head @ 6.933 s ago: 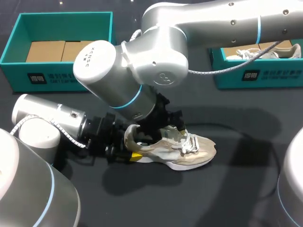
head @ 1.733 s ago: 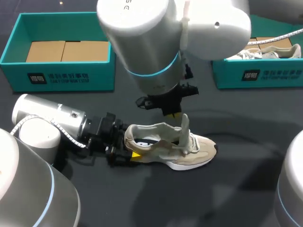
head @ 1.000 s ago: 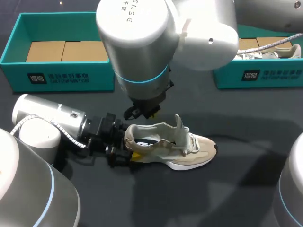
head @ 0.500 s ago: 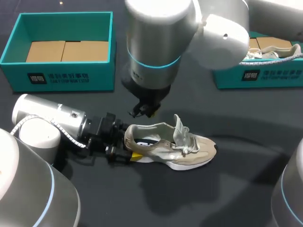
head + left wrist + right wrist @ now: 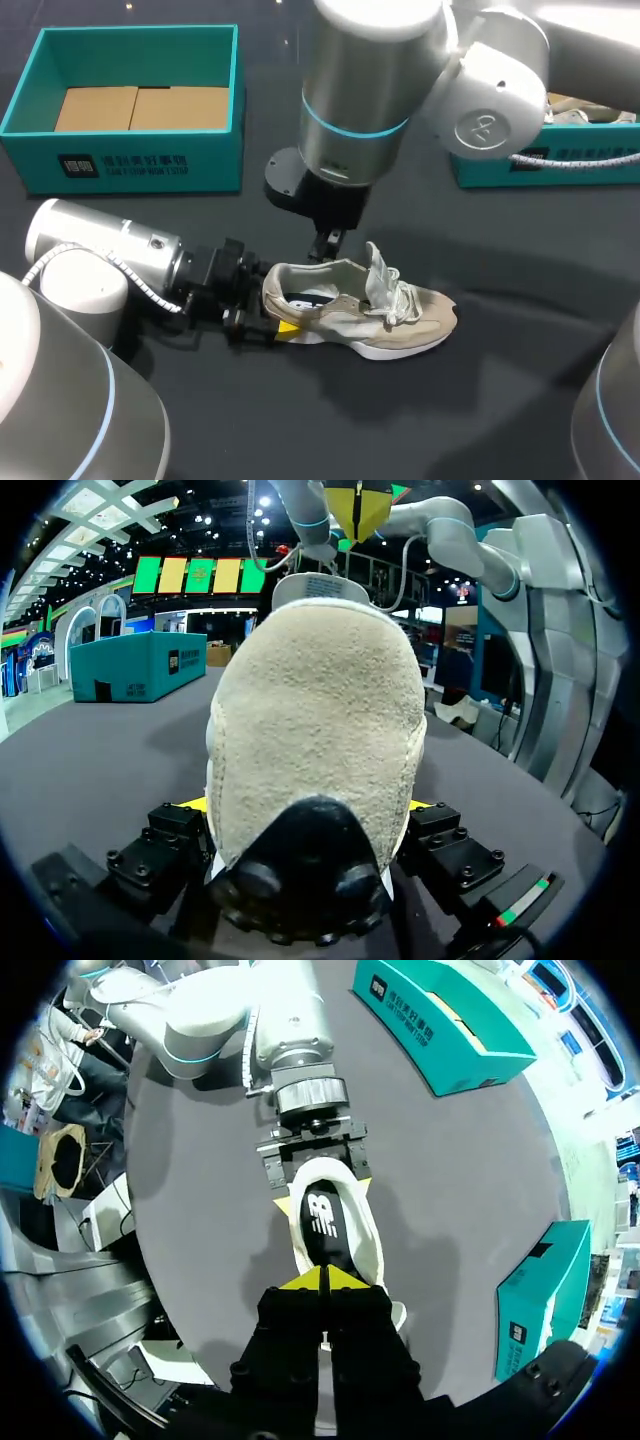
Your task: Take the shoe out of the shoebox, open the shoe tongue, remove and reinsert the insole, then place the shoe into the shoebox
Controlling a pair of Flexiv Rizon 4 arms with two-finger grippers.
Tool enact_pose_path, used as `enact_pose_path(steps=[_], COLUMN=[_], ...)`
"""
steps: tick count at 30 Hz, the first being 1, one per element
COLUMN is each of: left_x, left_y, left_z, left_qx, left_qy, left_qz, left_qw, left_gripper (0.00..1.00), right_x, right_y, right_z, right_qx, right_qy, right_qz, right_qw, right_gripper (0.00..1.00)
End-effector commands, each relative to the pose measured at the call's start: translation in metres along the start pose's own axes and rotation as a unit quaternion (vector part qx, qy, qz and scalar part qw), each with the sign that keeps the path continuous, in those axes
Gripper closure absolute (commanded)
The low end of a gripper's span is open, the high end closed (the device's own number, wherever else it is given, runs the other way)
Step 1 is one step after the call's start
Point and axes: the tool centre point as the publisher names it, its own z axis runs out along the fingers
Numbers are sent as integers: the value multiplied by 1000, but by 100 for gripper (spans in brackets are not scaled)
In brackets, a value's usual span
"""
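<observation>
A beige shoe (image 5: 400,315) lies on its sole on the dark table, toe to the right, with its tongue (image 5: 378,272) standing up. My left gripper (image 5: 278,318) is shut on the heel from both sides. In the left wrist view the heel (image 5: 320,710) fills the space between that gripper's fingers. My right gripper (image 5: 328,243) hangs shut and empty just above the shoe's collar. In the right wrist view its tips (image 5: 325,1278) point down at the dark insole (image 5: 322,1222) inside the shoe.
A teal shoebox (image 5: 120,165) with brown cardboard inside stands at the back left. A second teal box (image 5: 545,165) at the back right holds another shoe (image 5: 590,110). Open table lies in front of the shoe and to its right.
My right arm has risen and its shut gripper now hangs above the shoe's opening. The shoe and my left gripper have stayed put.
</observation>
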Motion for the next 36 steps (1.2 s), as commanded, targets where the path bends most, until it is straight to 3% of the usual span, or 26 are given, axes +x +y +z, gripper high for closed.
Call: enact_pose_path(steps=[1,5,7,19,24,25,36], left_x=[-1,-1,-1,-1,-1,-1,-1], left_y=[1,1,1,1,1,1,1], left_z=[2,2,2,2,2,2,2], left_qx=[-1,-1,-1,-1,-1,-1,-1], left_qy=[0,0,0,0,0,0,0], left_qz=[0,0,0,0,0,0,0], left_qw=[1000,1000,1000,1000,1000,1000,1000], left_gripper=[100,100,100,100,100,100,100], right_x=[0,8,10,10,3,1,1], right_y=[5,7,4,4,10,7,7], right_z=[20,41,48,48,86,93,93], right_qx=[17,14,-6,-6,4,-15,-15], right_qy=[18,21,31,31,32,43,43], right_qz=[-20,-40,-52,-52,-90,-108,-108], right_qw=[1000,999,998,998,995,993,993], right_gripper=[100,100,100,100,100,100,100])
